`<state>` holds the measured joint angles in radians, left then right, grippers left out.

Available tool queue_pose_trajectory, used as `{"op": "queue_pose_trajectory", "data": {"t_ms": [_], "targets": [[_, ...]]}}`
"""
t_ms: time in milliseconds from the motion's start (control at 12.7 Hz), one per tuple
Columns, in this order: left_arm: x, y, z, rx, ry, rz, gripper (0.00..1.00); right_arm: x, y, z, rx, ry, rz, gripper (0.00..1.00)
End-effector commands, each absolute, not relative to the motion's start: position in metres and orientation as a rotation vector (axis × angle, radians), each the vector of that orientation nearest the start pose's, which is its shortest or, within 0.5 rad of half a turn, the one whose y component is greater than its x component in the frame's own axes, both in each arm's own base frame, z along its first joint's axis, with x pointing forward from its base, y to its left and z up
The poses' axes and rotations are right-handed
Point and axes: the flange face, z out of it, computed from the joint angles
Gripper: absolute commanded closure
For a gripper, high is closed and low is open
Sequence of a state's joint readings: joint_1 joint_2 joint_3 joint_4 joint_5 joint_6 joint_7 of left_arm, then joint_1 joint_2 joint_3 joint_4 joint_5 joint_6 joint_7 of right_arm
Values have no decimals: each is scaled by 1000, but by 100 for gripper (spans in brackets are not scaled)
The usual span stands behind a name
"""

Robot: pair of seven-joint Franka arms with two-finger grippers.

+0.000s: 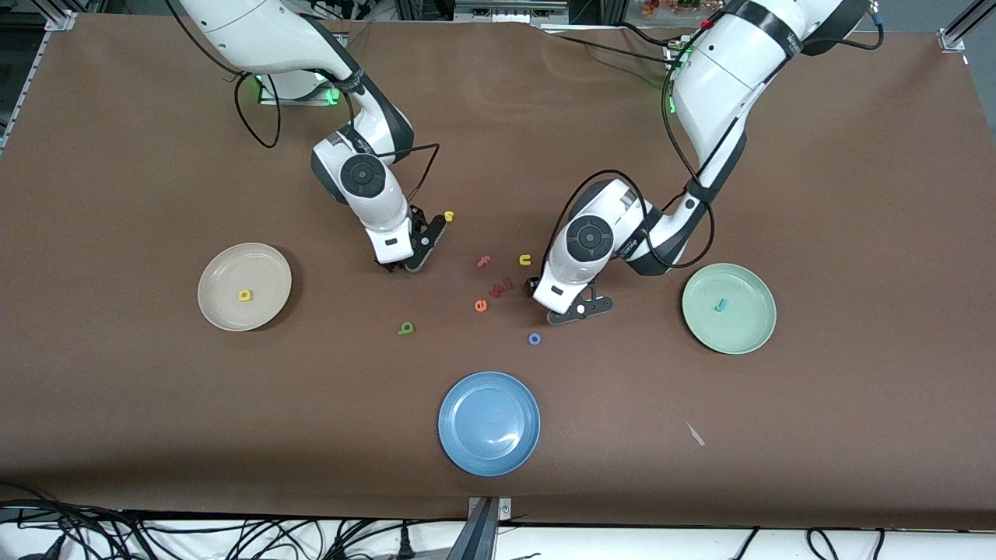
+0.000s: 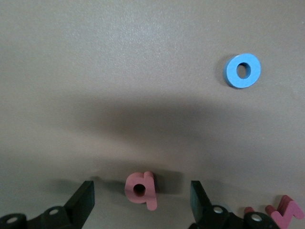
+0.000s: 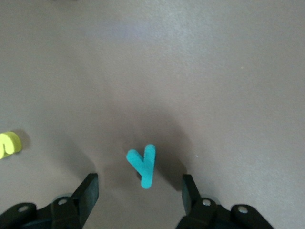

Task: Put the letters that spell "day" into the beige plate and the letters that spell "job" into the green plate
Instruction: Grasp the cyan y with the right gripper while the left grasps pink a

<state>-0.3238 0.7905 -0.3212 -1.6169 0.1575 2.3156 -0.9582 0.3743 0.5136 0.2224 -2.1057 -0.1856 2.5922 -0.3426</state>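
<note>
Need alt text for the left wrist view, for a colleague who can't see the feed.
The left pincer is open low over the brown table, its two black fingers on either side of a small red foam letter b without touching it. A blue foam ring-shaped o lies apart on the table.

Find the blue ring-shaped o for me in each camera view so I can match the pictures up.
Front view: the blue o lies on the brown table, nearer the camera than the left gripper.
Left wrist view: the same o lies flat, apart from the fingers.
Right wrist view: not in it; only the teal y and a yellow letter show.
Shared landmark: the left gripper, seen in the front and left wrist views.
</note>
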Motion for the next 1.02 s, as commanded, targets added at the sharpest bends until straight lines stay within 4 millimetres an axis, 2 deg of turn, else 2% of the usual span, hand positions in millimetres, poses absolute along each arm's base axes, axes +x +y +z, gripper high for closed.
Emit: {"op": "queue_pose_trajectory", "data": {"t_ms": [0,78,157,235,314,392,628,706,785,863,942], "targets": [[566,-392,174,-3137,-452,146,27,472,335,175,-2674,-1634,-12,37],[565,-392,173,-3136,-454,148,44,472,335,174,-2674,-1633,-9,42],[565,-392,173,-3136,-458,150,78,472,336,173,-2673,-1633,-9,46],[565,-392,173,-3133,-460,153,84,472,336,174,-2673,-1634,-12,56],[565,-391,173,-3133,-460,153,89,472,338,173,-2670,-1638,-12,62],[566,-391,174,-3133,-460,152,99,473,338,173,-2669,-1639,-14,68],[567,-387,178,-3117,-467,162,100,475,338,168,-2670,-1630,-16,91],[569,-383,187,-3104,-469,164,100,476,338,168,-2670,-1630,-16,96],[573,-378,201,-3091,-477,164,100,477,337,168,-2673,-1623,-16,100],[576,-373,219,-3075,-472,161,100,481,335,170,-2681,-1608,-20,100],[581,-360,235,-3051,-480,170,100,487,333,177,-2691,-1595,-36,100]]}}
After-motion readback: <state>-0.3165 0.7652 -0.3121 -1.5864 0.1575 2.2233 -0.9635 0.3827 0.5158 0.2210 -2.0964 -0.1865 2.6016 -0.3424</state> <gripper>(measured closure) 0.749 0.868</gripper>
